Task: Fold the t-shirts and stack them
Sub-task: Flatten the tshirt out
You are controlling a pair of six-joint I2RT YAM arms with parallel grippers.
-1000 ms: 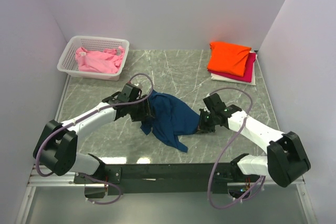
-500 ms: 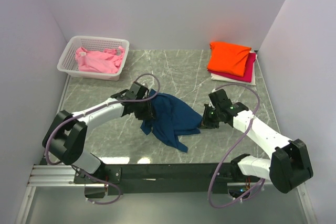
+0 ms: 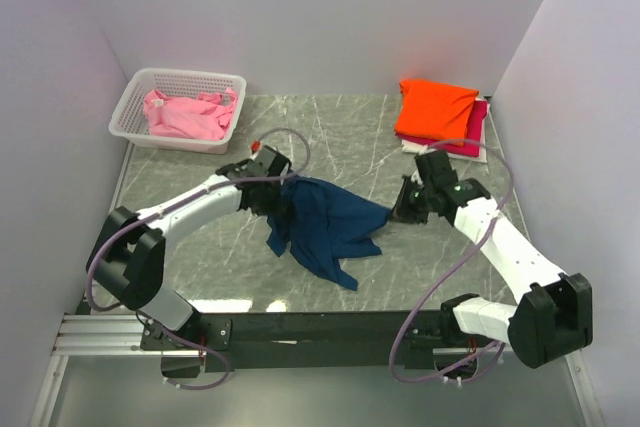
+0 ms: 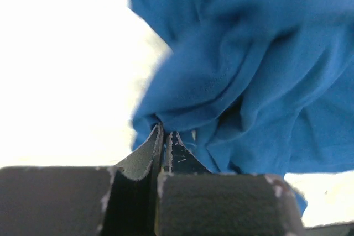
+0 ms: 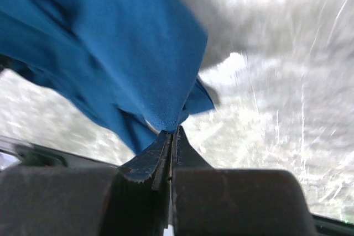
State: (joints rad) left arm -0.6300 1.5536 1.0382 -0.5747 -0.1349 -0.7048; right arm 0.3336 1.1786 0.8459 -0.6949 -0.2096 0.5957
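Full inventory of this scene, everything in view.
navy t-shirt: 1, dark blue, crumpled mid-table
pink t-shirt: 1, pink, inside the basket
orange t-shirt: 1, orange, folded, top of far-right stack
magenta t-shirt: 1, magenta, under the orange one
white t-shirt: 1, white, bottom of stack, only edges show
basket: 1, white lattice, far-left corner
table: 1, grey marble
left fingers: 1 pair, dark, shut on the navy t-shirt's left edge
right fingers: 1 pair, dark, shut on its right edge
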